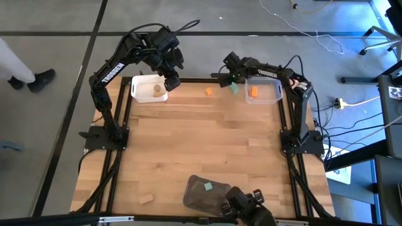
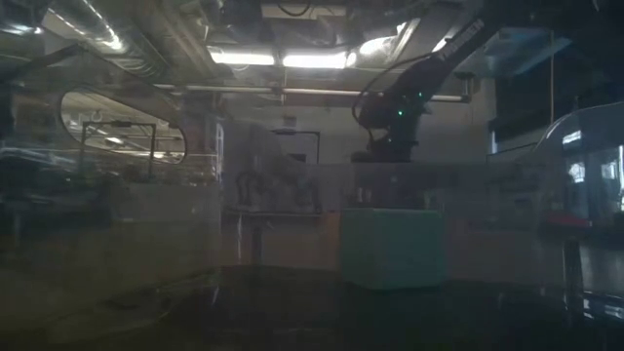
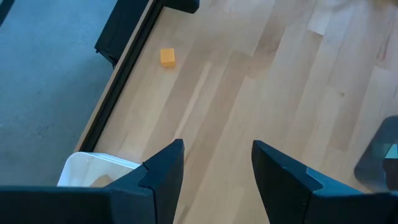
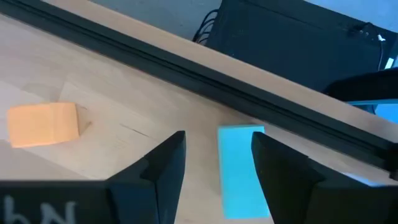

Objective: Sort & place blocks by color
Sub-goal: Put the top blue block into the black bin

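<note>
Right hand sat open, low over the teal block near the worktop's far edge; block's long axis ran straight between the fingers; left hand, open and empty, waited by the white tray.

White "TROSSEN" lettering stood on the left arm, seen in high view. Similar white print on the right arm read the same. Right wrist view showed partial, unreadable letters on that arm's own housing.

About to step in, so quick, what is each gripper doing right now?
Left gripper: open, empty, beside the white tray.
Right gripper: open, hovering above the teal block, not closed on it.
</note>
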